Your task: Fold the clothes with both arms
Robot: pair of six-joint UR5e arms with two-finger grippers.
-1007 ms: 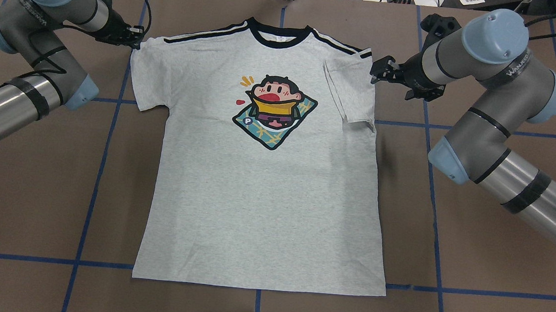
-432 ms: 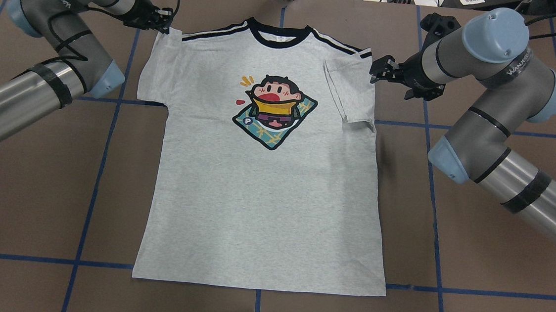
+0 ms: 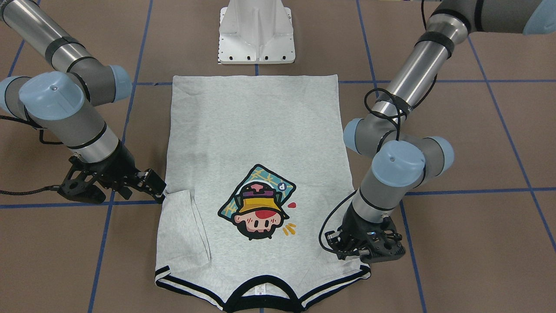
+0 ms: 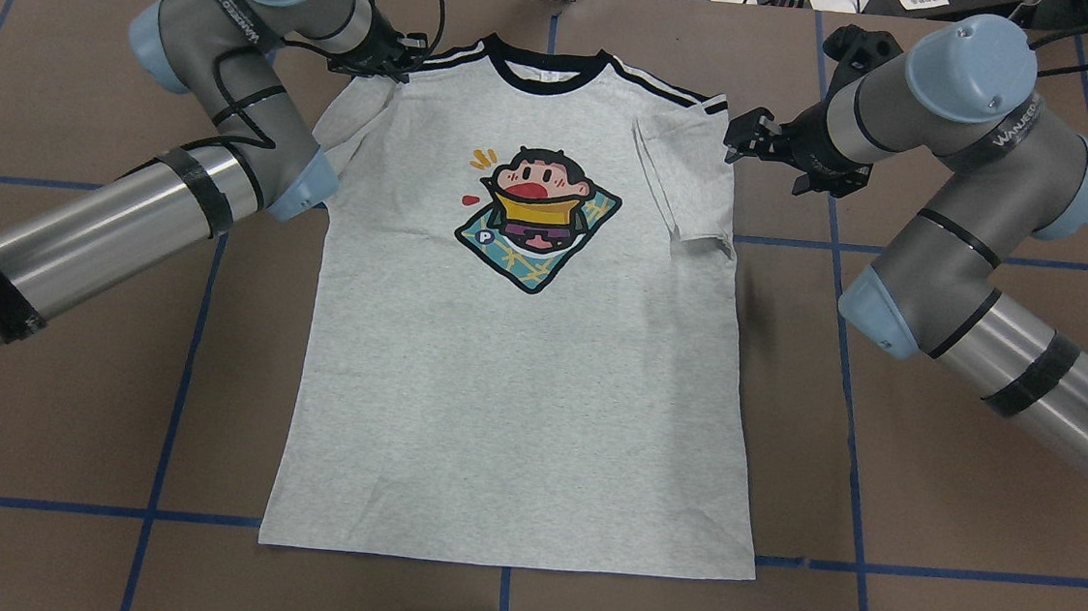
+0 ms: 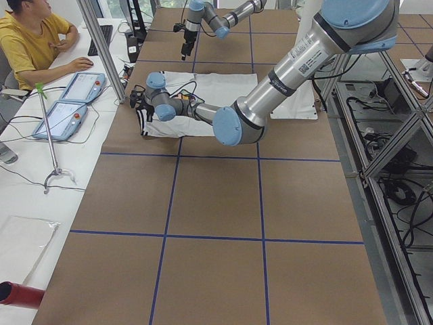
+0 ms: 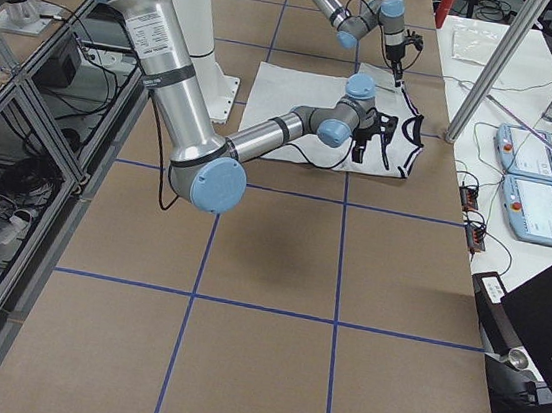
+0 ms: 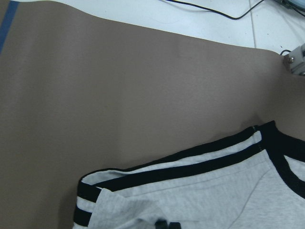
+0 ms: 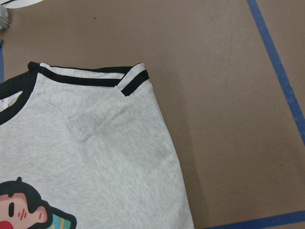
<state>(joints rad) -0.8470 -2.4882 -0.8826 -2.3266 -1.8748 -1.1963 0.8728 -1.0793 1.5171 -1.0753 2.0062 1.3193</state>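
The grey T-shirt (image 4: 518, 391) lies flat and face up on the brown table, collar at the far side; it also shows in the front view (image 3: 256, 126). My left gripper (image 4: 399, 56) is shut on the left sleeve (image 4: 345, 125) and holds it lifted inward at the striped shoulder; its fingertips (image 7: 167, 224) show at the bottom of the left wrist view. My right gripper (image 4: 737, 138) is open and empty just outside the right shoulder. The right sleeve (image 4: 684, 185) lies folded in on the shirt's front.
The white pedestal (image 3: 256, 34) stands at the robot's side of the table, by the hem. Blue tape lines (image 4: 176, 413) grid the table. An operator in yellow (image 5: 27, 40) sits beyond the far edge with two control pendants (image 5: 67, 101).
My left gripper has moved right, toward the collar, dragging the left sleeve inward over the shirt. The right arm and the folded right sleeve have not moved.
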